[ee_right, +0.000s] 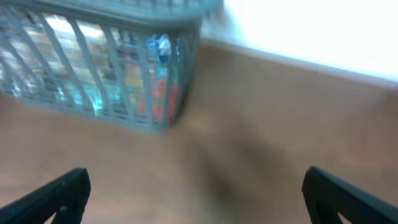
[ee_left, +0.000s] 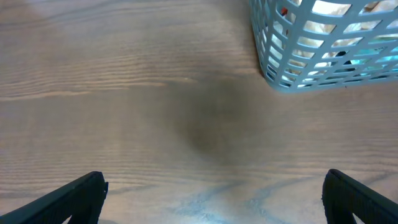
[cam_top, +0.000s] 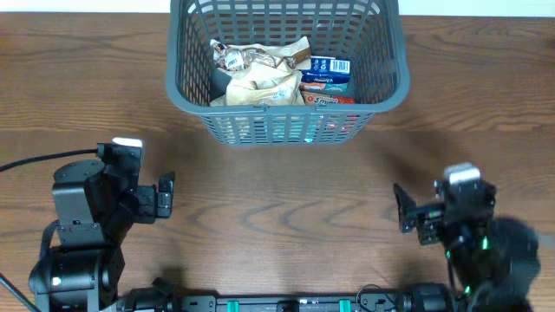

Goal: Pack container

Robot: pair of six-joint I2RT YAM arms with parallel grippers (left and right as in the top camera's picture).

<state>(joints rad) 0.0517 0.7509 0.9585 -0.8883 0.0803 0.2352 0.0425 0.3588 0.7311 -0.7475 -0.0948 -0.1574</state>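
The container (cam_top: 395,82) is a large dark grey basket with lattice sides at the table's far middle. Inside it lie crinkled beige and silver snack bags (cam_top: 260,74) and a blue and red packet (cam_top: 328,80). Its near corner shows in the left wrist view (ee_left: 273,78) and, blurred, in the right wrist view (ee_right: 168,118). My left gripper (cam_top: 165,198) is open and empty over bare wood at the near left (ee_left: 214,199). My right gripper (cam_top: 406,211) is open and empty at the near right (ee_right: 196,196).
The wooden table (cam_top: 277,208) stretches between the two arms. The arm bases and a black rail (cam_top: 286,303) sit along the front edge. A white surface (ee_right: 323,31) lies beyond the table's far edge.
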